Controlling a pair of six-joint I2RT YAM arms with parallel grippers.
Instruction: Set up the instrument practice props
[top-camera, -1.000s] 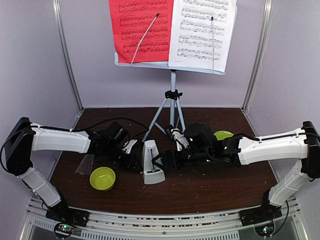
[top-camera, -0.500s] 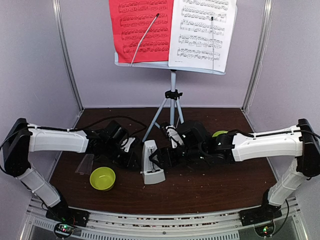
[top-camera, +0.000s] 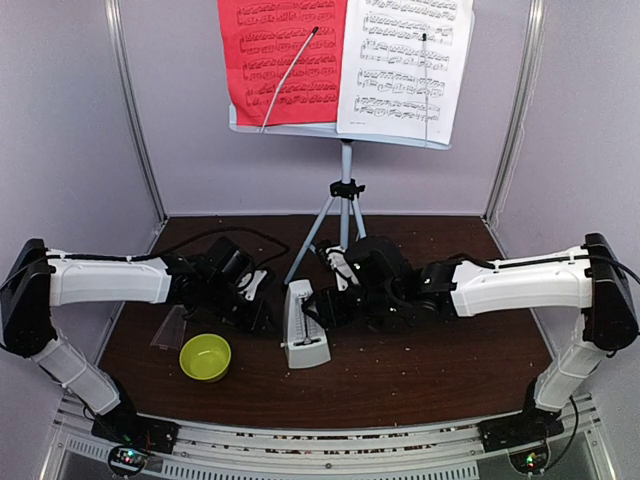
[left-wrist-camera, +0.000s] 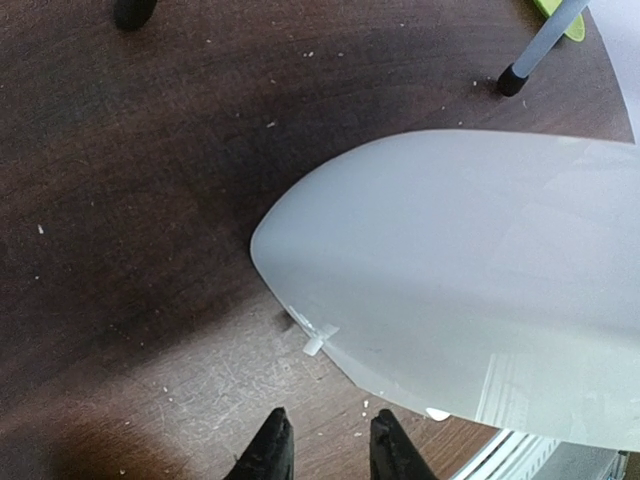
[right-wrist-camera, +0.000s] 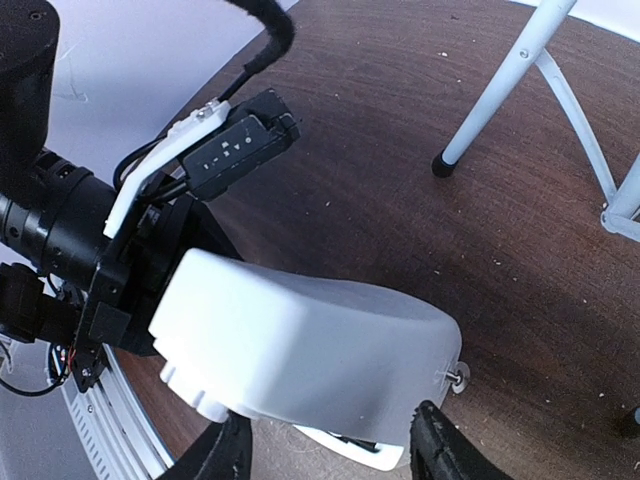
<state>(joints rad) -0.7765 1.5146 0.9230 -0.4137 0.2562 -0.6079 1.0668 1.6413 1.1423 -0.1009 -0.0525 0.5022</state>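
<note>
Mid-frame on the tabletop, the metronome sits between both arms. Right jaws gape around it; left jaws nearly closed, empty. Uneven pressure could tip it.

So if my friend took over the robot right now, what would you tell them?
Left gripper: nearly shut, empty, beside the metronome.
Right gripper: open, fingers either side of the metronome; contact not clear.
Red sheet and white sheet already sit on the music stand at the back.
Metronome stands upright mid-table by the green bowl.
Left: probably finish placing the metronome, then pull both arms back.
</note>
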